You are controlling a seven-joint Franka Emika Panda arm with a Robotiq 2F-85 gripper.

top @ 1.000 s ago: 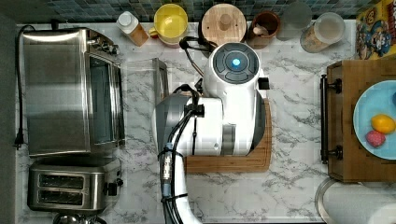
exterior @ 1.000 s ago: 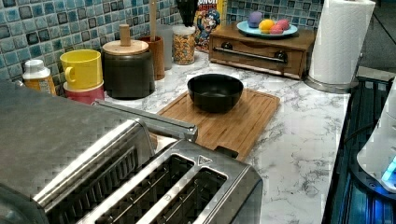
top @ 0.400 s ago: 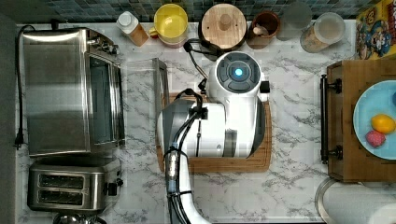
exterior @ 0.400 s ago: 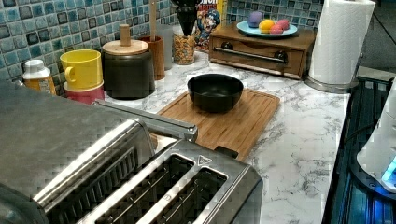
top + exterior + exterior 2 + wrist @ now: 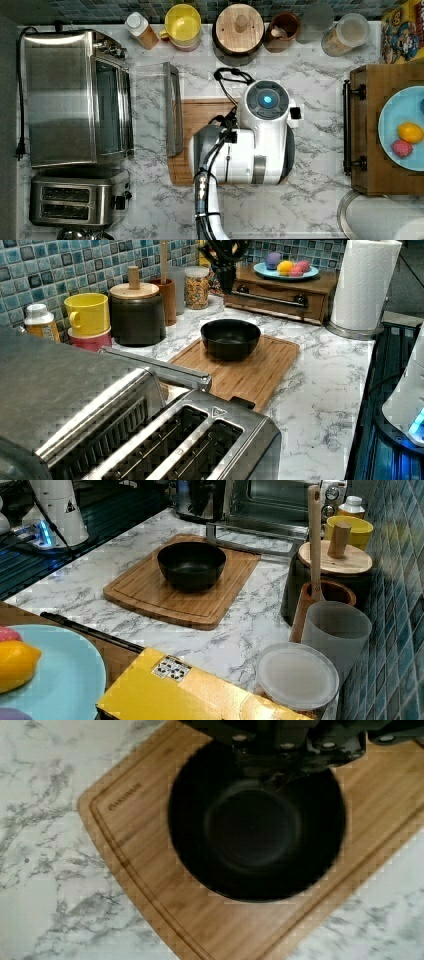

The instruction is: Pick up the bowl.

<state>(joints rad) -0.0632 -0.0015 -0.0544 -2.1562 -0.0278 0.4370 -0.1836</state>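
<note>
The marble tabletop (image 5: 320,205) carries everything. In the top view a toaster oven (image 5: 75,97) fills the 9 o'clock side, with a two-slot toaster (image 5: 75,200) at about 8 o'clock. The white robot arm (image 5: 250,145) reaches over the middle of the top view, covering most of the wooden cutting board (image 5: 150,592).

The bowl (image 5: 191,565), black and glossy inside, sits upright on that board, near its centre in the right view, touching nothing else. In the left view the pincer (image 5: 226,267) hangs in the air above the bowl, toward 12 o'clock, well apart from its rim. The pincer is nearly closed; it has hold of nothing.

Along the top view's 12 o'clock edge stand a dark canister with a round wooden lid (image 5: 240,22) and, just beside it, a yellow cup (image 5: 183,22). At 3 o'clock a light blue plate (image 5: 395,107) rests on a wooden box.
</note>
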